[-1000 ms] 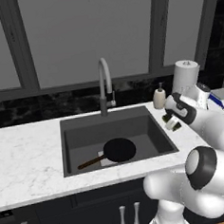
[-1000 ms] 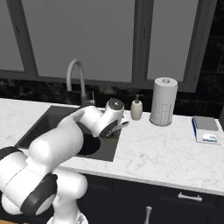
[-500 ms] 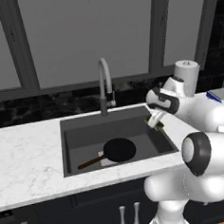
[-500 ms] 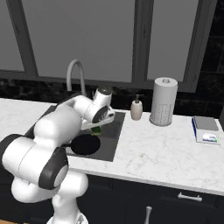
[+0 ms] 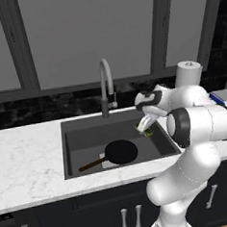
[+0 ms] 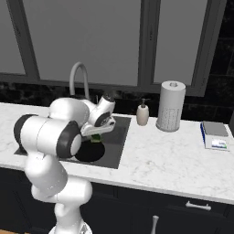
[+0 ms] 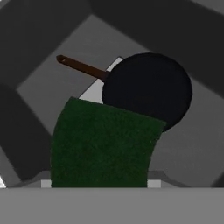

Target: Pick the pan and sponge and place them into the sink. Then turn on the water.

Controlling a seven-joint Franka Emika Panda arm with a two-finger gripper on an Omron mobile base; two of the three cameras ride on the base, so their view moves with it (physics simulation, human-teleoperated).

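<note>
The black pan [image 5: 121, 152] lies flat on the floor of the dark grey sink [image 5: 83, 137], its brown handle pointing to the front left. In the hand view the pan [image 7: 148, 89] sits beyond the sponge, partly covering the pale drain plate [image 7: 92, 92]. My gripper [image 5: 146, 124] hangs above the right side of the basin, shut on the sponge [image 5: 146, 128], whose green and yellow layers show between the fingers. The sponge's green face [image 7: 103, 146] sits between the fingertips in the hand view. From the right, the sponge [image 6: 96, 138] hangs just above the pan [image 6: 89, 153]. No water runs from the faucet [image 5: 105, 82].
A beige soap bottle [image 6: 142, 113] and a paper towel roll [image 6: 171, 106] stand on the marble behind and right of the sink. A small grey scale [image 6: 215, 135] lies at the far right. White counter runs on both sides of the basin.
The arm has swung left, carrying the sponge from over the counter at the sink's right edge to above the basin. The pan has not moved.
</note>
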